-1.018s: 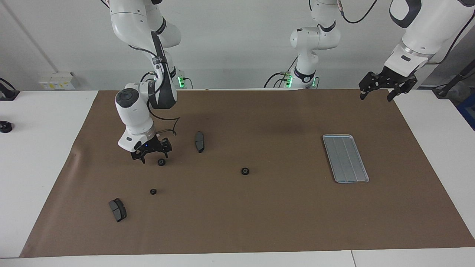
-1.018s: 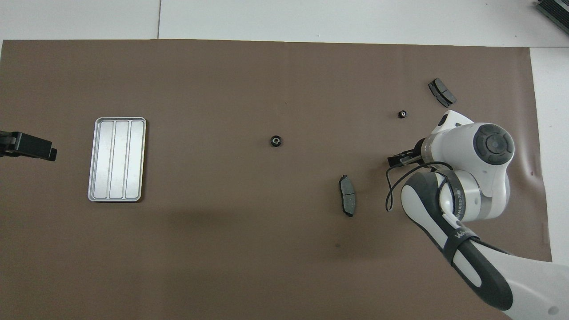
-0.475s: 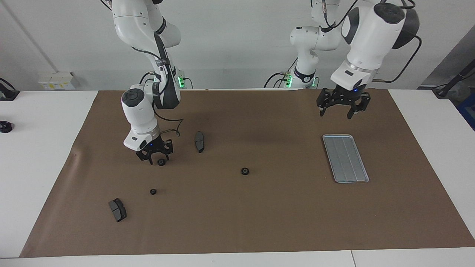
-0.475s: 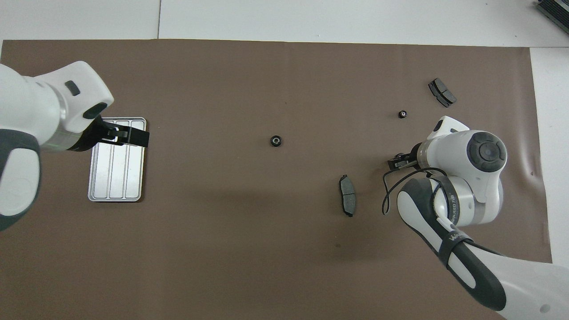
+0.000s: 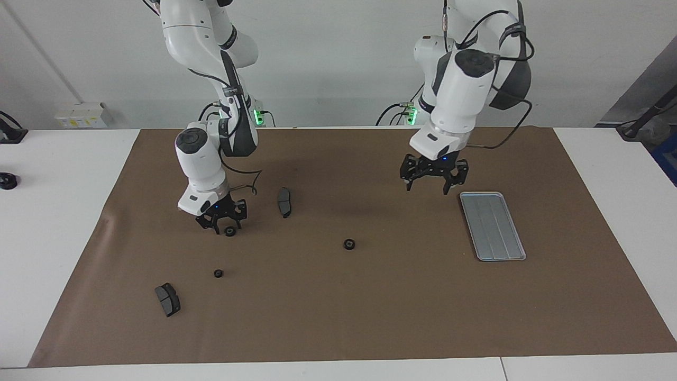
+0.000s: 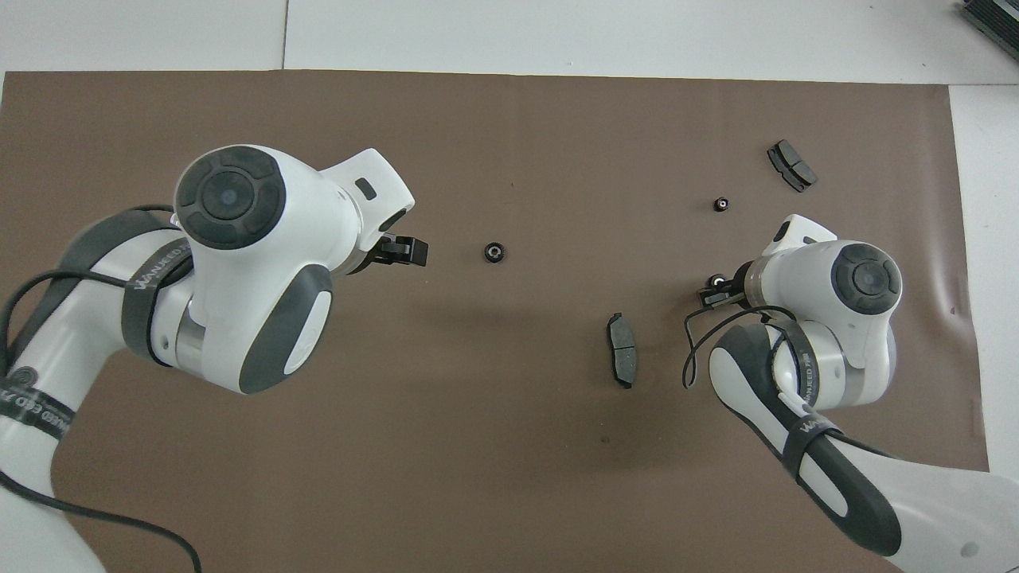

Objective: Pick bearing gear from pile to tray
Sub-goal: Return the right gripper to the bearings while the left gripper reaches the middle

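Three small black gears lie on the brown mat: one (image 5: 230,231) (image 6: 719,280) at the right gripper, one (image 5: 218,273) (image 6: 720,204) farther from the robots, and one (image 5: 348,244) (image 6: 494,252) near the middle. My right gripper (image 5: 222,224) (image 6: 714,292) is open and low over the first gear, its fingers astride or just beside it. My left gripper (image 5: 429,182) (image 6: 402,251) is open and empty, in the air over the mat beside the silvery grooved tray (image 5: 492,225). The left arm hides the tray in the overhead view. No white bracket shows.
Two dark grey brake pads lie on the mat: one (image 5: 284,202) (image 6: 622,350) beside the right gripper toward the middle, one (image 5: 167,299) (image 6: 791,165) farther out at the right arm's end. White table (image 5: 53,222) borders the mat.
My left arm swung in from its end of the table, passed over the tray and came lower toward the middle. My right gripper shifted slightly and settled over the gear.
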